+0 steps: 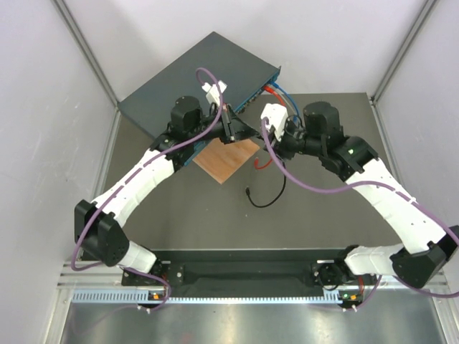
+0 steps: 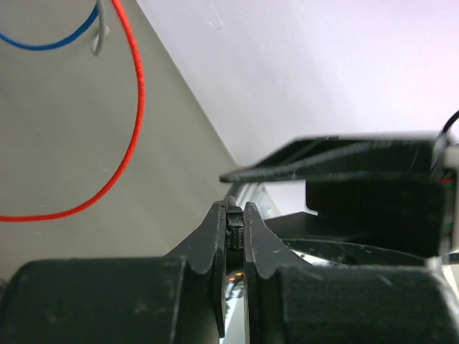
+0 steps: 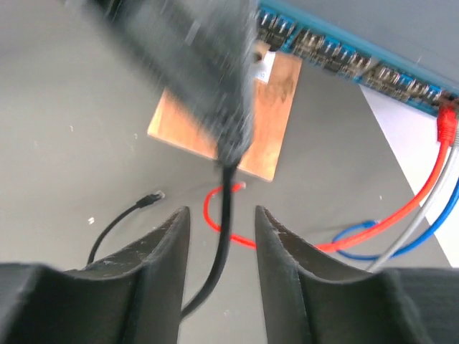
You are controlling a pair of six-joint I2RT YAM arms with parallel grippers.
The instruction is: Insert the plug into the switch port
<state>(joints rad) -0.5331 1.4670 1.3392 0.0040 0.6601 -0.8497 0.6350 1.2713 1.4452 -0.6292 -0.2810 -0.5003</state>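
Observation:
The switch (image 1: 193, 72) is a dark slate-grey box at the table's back. Its teal front edge (image 3: 344, 61) carries a row of sockets and faces the arms. My left gripper (image 1: 231, 131) is close before that edge, above the wooden board. In the left wrist view it (image 2: 235, 206) is shut on a small black plug (image 2: 235, 218). The plug's black cable (image 3: 224, 236) hangs down between the fingers of my right gripper (image 3: 222, 211), which is open and not touching it. In the top view the right gripper (image 1: 265, 136) is just right of the left one.
A brown wooden board (image 1: 226, 159) lies before the switch. The black cable's loose far end (image 3: 152, 197) lies on the table. Red (image 3: 446, 125), blue and grey cables leave the switch's right-hand ports; the red cable (image 2: 133, 93) loops across the table.

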